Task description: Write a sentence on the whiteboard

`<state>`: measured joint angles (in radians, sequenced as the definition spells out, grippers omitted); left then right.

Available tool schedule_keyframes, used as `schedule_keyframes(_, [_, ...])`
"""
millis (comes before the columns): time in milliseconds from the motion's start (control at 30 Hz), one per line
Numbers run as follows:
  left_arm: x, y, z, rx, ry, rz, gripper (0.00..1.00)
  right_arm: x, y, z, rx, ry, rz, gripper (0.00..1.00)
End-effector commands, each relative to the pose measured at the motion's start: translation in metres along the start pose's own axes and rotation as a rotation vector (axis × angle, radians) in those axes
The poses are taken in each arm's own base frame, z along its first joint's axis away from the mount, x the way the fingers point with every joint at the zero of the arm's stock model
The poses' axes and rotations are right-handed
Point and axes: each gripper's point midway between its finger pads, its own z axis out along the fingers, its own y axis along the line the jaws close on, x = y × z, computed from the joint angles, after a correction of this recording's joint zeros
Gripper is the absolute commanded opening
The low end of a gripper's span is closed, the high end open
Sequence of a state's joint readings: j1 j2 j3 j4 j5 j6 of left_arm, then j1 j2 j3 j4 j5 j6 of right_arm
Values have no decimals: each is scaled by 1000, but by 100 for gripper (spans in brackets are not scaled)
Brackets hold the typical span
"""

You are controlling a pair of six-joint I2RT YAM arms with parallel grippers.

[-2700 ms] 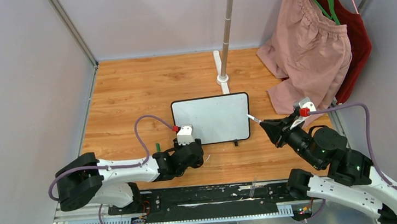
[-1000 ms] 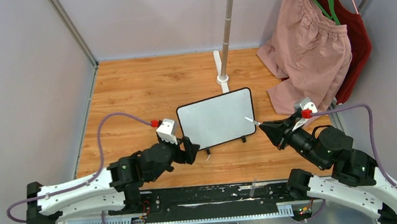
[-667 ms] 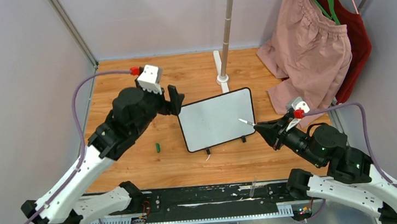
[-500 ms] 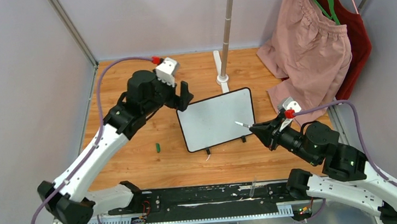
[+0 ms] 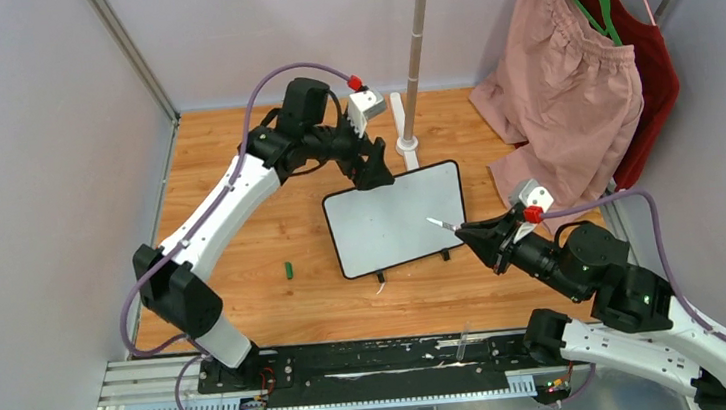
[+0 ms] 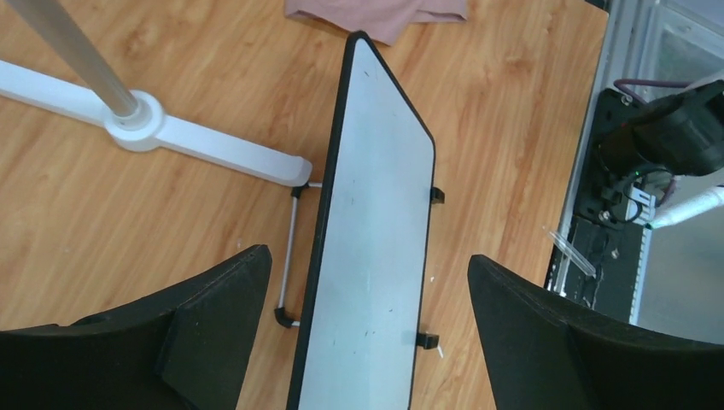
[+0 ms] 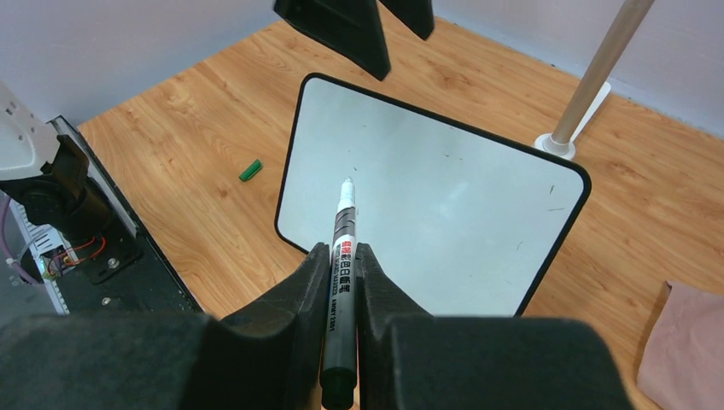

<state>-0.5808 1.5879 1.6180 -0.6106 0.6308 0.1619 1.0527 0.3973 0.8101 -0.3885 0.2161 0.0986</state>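
The whiteboard [image 5: 396, 220] stands tilted on the wooden floor, its face blank apart from a few specks; no sentence shows on it. It also shows in the left wrist view [image 6: 371, 248] and the right wrist view [image 7: 435, 196]. My left gripper [image 5: 373, 169] is open and empty, hovering over the board's far edge, left of its middle, its jaws straddling the board [image 6: 367, 256]. My right gripper [image 5: 472, 235] is shut on a marker [image 5: 441, 225], whose tip points left in front of the right part of the board's face, slightly above it. The wrist view shows the marker [image 7: 343, 231] between the fingers [image 7: 303, 290].
A green marker cap [image 5: 288, 269] lies on the floor left of the board. A clothes rack pole with a white base [image 5: 403, 111] stands behind the board. Pink [image 5: 559, 86] and red [image 5: 652, 67] garments hang at the right. Walls enclose the sides.
The left arm let go of the board's near left side, swung up and over to its far edge, left of the middle. The board got turned slightly. The right gripper crept left with the marker.
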Motion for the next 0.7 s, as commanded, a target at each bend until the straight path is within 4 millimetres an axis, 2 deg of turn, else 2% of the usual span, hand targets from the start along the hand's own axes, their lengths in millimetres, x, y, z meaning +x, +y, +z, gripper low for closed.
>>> schedule_keyframes(0, [10, 1, 13, 101, 52, -55, 90, -17, 14, 3, -75, -51, -30, 0])
schedule_keyframes(233, [12, 24, 28, 129, 58, -127, 83, -14, 21, 8, -111, -43, -27, 0])
schedule_keyframes(400, [17, 38, 30, 155, 41, -180, 80, -8, 23, 12, -111, -32, -11, 0])
schedule_keyframes(667, [34, 35, 44, 240, 60, -226, 72, -6, 30, 25, -130, -23, 6, 0])
